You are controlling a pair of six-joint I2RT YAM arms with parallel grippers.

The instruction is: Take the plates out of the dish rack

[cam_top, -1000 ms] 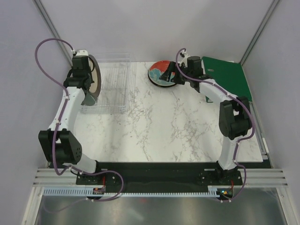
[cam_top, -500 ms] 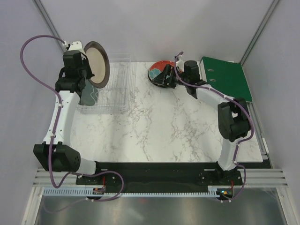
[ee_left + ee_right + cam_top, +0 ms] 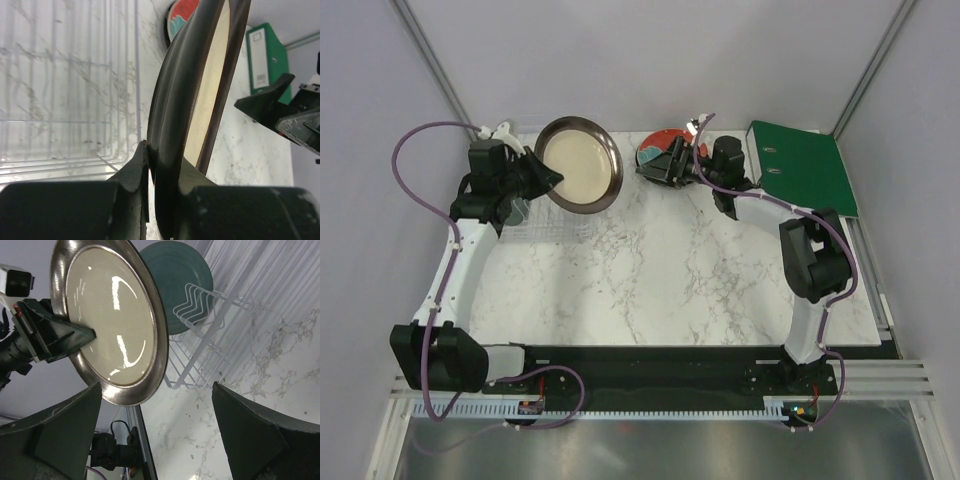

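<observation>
The left gripper (image 3: 546, 178) clamps the cream plate (image 3: 578, 165) above the dish rack (image 3: 552, 232). The right gripper (image 3: 667, 166) gapes empty by the red plate (image 3: 653, 152).

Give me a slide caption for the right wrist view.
Left gripper holds the cream plate by its rim; a teal plate stands in the dish rack behind.
</observation>
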